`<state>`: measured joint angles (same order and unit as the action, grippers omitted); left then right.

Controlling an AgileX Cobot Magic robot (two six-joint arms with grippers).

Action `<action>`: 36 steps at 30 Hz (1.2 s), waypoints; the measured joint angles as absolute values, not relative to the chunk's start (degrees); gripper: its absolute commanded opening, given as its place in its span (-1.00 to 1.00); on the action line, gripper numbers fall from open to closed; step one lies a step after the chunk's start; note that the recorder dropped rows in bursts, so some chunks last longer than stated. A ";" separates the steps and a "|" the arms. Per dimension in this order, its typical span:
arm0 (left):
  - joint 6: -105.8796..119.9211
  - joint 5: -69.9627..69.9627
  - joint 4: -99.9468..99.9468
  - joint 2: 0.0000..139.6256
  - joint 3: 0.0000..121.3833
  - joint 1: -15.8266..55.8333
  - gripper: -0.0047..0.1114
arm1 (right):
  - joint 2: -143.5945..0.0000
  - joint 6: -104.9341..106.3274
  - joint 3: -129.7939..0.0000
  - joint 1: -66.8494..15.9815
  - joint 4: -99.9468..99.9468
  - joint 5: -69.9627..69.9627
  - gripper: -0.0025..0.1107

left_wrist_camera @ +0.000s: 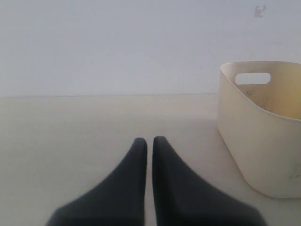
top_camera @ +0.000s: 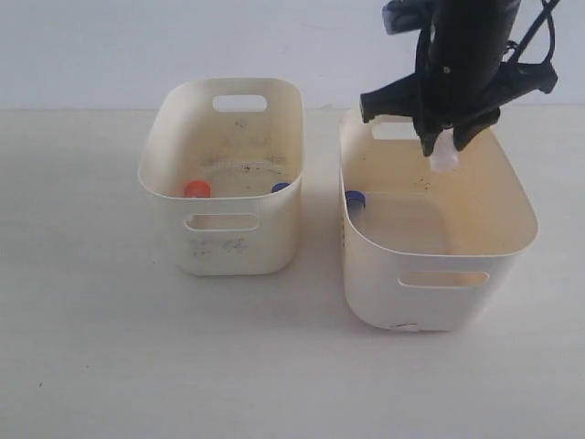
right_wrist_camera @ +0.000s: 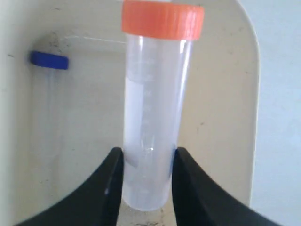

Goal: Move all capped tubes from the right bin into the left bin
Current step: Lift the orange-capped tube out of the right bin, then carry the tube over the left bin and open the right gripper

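Observation:
My right gripper [top_camera: 446, 146] [right_wrist_camera: 147, 154] is shut on the clear body of an orange-capped tube [right_wrist_camera: 155, 94], holding it just above the back of the right bin [top_camera: 439, 293]. In the exterior view only the tube's clear end [top_camera: 445, 162] shows below the fingers. A blue-capped tube [top_camera: 355, 198] [right_wrist_camera: 49, 60] leans against the right bin's left inner wall. In the left bin [top_camera: 228, 247] lie an orange-capped tube [top_camera: 196, 188] and a blue-capped tube [top_camera: 281, 187]. My left gripper [left_wrist_camera: 149, 142] is shut and empty, well above the table beside a cream bin [left_wrist_camera: 263, 141]; the exterior view does not show it.
The two bins stand side by side on a pale table [top_camera: 110, 347] with a narrow gap between them. A white wall [top_camera: 110, 46] runs behind. The right arm's black body [top_camera: 466, 55] hangs over the right bin's back rim.

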<state>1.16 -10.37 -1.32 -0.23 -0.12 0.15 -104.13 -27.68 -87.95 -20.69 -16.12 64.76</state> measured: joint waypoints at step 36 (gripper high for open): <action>1.16 -10.37 -1.32 -0.23 -0.12 0.15 -0.85 | -106.75 0.00 -87.95 -29.71 32.34 31.45 -0.05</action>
